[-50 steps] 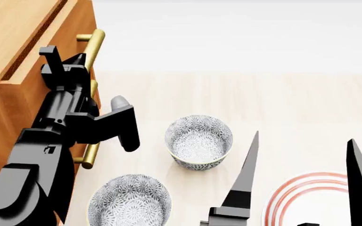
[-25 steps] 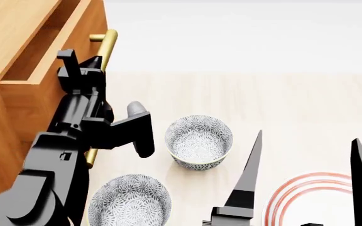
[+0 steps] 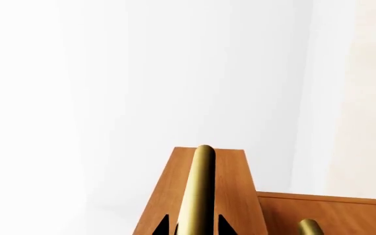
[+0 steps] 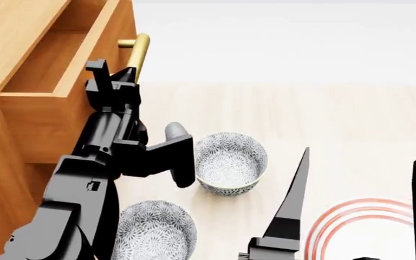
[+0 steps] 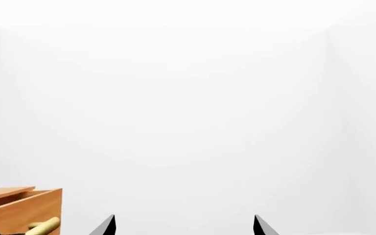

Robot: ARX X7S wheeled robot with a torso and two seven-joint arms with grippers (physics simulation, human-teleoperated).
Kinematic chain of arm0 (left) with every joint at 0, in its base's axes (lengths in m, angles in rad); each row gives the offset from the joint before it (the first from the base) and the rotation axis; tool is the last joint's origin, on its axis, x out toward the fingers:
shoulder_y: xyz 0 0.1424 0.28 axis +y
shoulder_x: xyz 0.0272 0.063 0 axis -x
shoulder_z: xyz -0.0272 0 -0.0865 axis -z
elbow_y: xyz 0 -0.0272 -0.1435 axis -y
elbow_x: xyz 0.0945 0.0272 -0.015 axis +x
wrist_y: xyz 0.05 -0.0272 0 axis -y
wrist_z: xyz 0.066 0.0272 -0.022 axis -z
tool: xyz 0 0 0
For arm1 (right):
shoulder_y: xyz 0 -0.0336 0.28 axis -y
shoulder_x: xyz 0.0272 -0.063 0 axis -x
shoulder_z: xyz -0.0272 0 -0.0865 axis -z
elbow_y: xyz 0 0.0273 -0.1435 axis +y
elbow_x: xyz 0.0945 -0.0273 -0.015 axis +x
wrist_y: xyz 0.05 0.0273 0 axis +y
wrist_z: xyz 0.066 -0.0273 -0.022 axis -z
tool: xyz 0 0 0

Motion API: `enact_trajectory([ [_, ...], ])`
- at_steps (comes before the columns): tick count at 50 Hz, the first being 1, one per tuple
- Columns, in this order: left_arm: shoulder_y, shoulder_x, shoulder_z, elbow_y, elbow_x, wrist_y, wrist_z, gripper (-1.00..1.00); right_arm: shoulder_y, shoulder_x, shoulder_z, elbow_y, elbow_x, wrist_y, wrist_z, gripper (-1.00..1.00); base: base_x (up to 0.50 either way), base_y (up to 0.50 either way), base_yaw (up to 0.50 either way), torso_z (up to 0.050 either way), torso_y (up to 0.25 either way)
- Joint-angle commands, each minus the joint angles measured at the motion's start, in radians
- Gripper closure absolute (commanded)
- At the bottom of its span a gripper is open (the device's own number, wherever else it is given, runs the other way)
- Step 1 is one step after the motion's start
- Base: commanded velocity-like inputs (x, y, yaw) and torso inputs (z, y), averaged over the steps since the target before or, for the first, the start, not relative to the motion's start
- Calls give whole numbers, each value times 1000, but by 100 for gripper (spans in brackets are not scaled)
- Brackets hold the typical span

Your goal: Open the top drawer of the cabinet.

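Note:
The orange-brown cabinet (image 4: pixel 6 32) stands at the left of the head view. Its top drawer (image 4: pixel 49 122) is pulled out, and its bare inside shows from above. My left gripper (image 4: pixel 114 75) is shut on the drawer's brass bar handle (image 4: pixel 138 51). In the left wrist view the handle (image 3: pixel 199 186) runs between the black fingertips (image 3: pixel 162 226) of that gripper (image 3: pixel 193 228), in front of the drawer front (image 3: pixel 237 181). My right gripper (image 4: pixel 359 208) hangs open over the floor at the lower right, holding nothing. Its wrist view shows the right gripper (image 5: pixel 184 225) spread wide and the drawer (image 5: pixel 18 208) far off.
Two patterned bowls sit on the pale floor, one (image 4: pixel 229 162) beside my left forearm and one (image 4: pixel 154 230) nearer me. A white plate with red rings (image 4: pixel 352 227) lies under the right gripper. A lower drawer's brass handle (image 3: pixel 310 227) shows below the top one.
The left gripper has pulled the handle to the right, away from the cabinet, and the top drawer has slid from a narrow gap to widely open. The right gripper has barely shifted.

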Motion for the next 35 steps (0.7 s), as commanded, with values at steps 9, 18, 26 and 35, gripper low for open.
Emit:
enact_trajectory([
  [9, 29, 68, 5, 41, -17, 13, 28, -100, -2, -3, 34, -11, 5, -13, -10, -100, -2, 0, 0, 0, 1],
  [18, 25, 62, 15, 87, -1, -13, 43, -100, -5, 5, 36, -13, 8, -21, -3, -100, 0, 0, 0, 0, 0],
  [26, 13, 40, -12, 258, 19, -76, 90, -100, -5, 13, 37, -18, 14, -23, 5, -100, 0, 0, 0, 0, 0],
  [35, 28, 26, -173, 600, -20, -244, 221, -100, -5, 20, 28, -24, 16, -22, 21, -100, 0, 0, 0, 0, 0],
])
